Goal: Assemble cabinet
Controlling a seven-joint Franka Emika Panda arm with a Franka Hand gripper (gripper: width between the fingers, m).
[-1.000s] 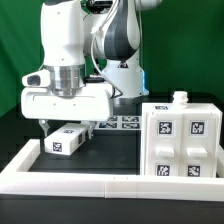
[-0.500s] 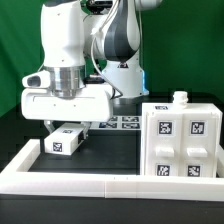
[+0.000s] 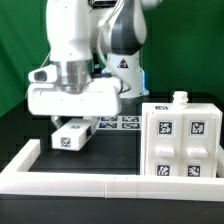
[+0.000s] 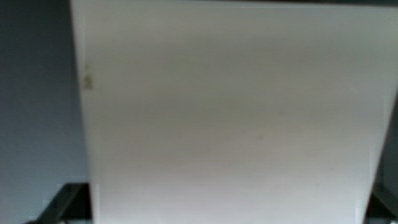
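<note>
My gripper [image 3: 73, 127] is shut on a small white box part [image 3: 72, 137] that carries black-and-white tags, and holds it low over the black table at the exterior view's left. In the wrist view this part [image 4: 231, 110] fills almost the whole picture as a plain white face. A dark finger [image 4: 66, 203] shows at its edge. The cabinet body [image 3: 181, 141], a white blocky box with several tags on its front, stands at the exterior view's right, apart from the gripper. A small white knob [image 3: 181, 98] sticks up from its top.
The marker board [image 3: 120, 122] lies flat on the table behind the held part. A long white rail frame [image 3: 70, 178] borders the table's front and left side. The arm's white base [image 3: 125, 70] stands at the back.
My gripper has moved a little up and toward the exterior view's right, with the small box part in it. The cabinet body has not moved.
</note>
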